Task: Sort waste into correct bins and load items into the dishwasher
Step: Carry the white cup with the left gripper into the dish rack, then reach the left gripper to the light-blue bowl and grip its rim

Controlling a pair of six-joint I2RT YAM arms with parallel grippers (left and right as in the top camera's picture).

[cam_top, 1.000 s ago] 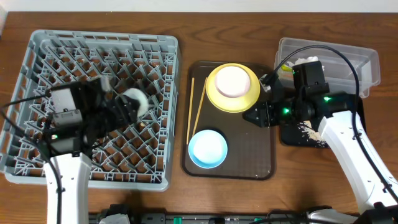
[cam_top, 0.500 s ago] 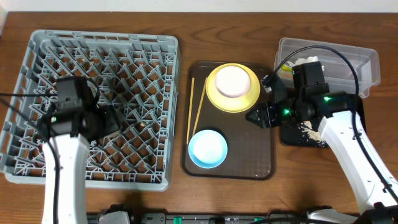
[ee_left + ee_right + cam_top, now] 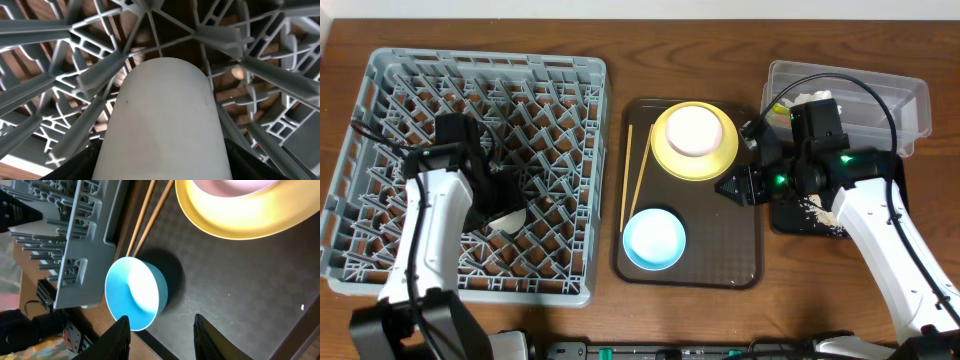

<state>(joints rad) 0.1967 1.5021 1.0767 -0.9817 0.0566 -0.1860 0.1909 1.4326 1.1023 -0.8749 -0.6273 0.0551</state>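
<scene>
My left gripper [image 3: 500,208] is shut on the small white bowl [image 3: 507,216] and holds it low among the pegs of the grey dish rack [image 3: 380,80]. In the left wrist view the bowl [image 3: 162,115] fills the middle between my dark fingers [image 3: 75,167], with the rack lattice [image 3: 50,85] just behind it. My right gripper [image 3: 732,187] is open and empty above the brown tray, right of the blue bowl [image 3: 654,240] and below the yellow plate [image 3: 665,158]. The right wrist view shows the blue bowl [image 3: 135,292], the yellow plate [image 3: 230,220] and the two chopsticks.
The two chopsticks lie along the left of the brown serving tray [image 3: 720,255]. The clear tub [image 3: 900,95] stands at the back right with a white tissue [image 3: 817,98] at its left end. The black tray [image 3: 788,216] holds beige crumbs [image 3: 815,208].
My left arm has swung round and carried the white bowl from the rack's middle towards the front, lower among the pegs. The right arm has not moved.
</scene>
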